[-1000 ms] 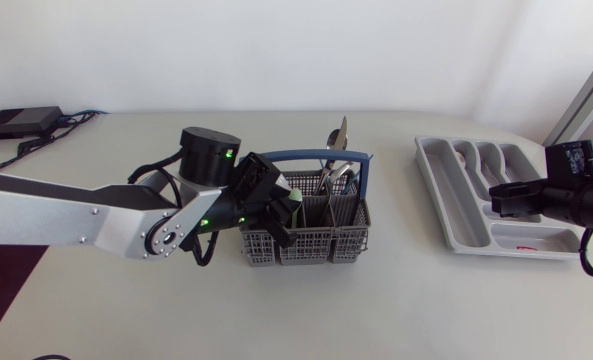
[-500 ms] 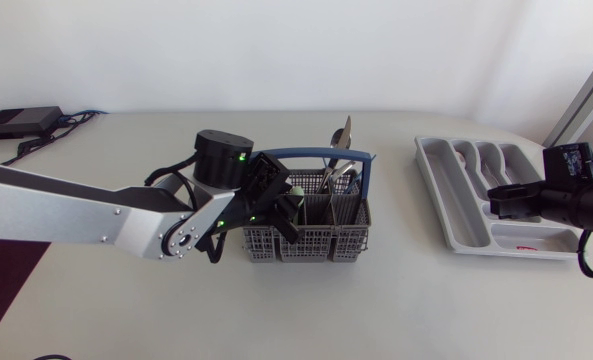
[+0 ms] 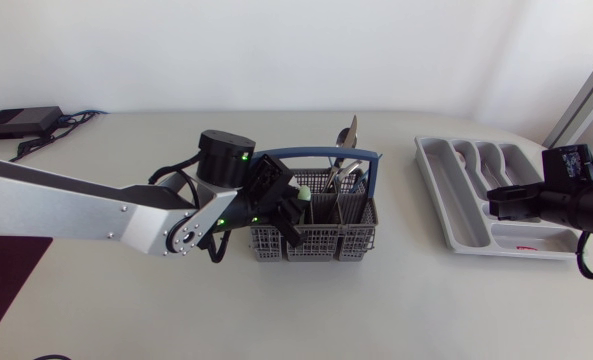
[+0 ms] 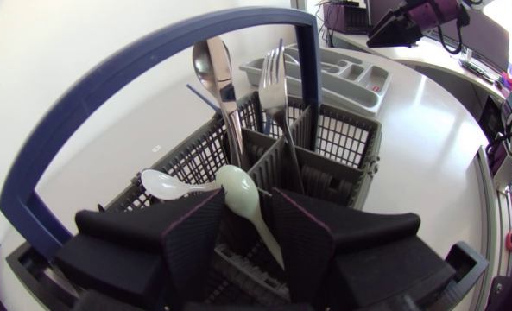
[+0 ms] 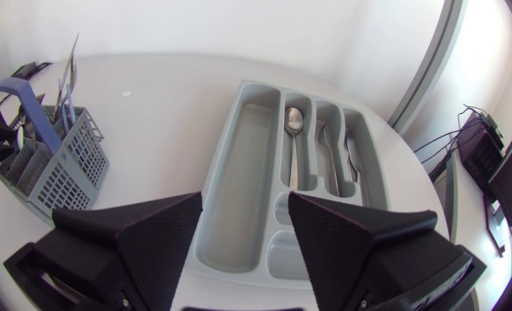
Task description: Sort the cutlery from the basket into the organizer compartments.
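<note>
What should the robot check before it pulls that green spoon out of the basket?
1. Green spoon inside the left gripper: ok.
2. Grip tight enough: cannot tell.
3. White spoon clear of it: not ok, they look to touch.
4. Basket handle out of the way upward: cannot tell.
5. Right gripper open and empty over the organizer: ok.
6. Room in the organizer's spoon slot: ok, one metal spoon lies there.
</note>
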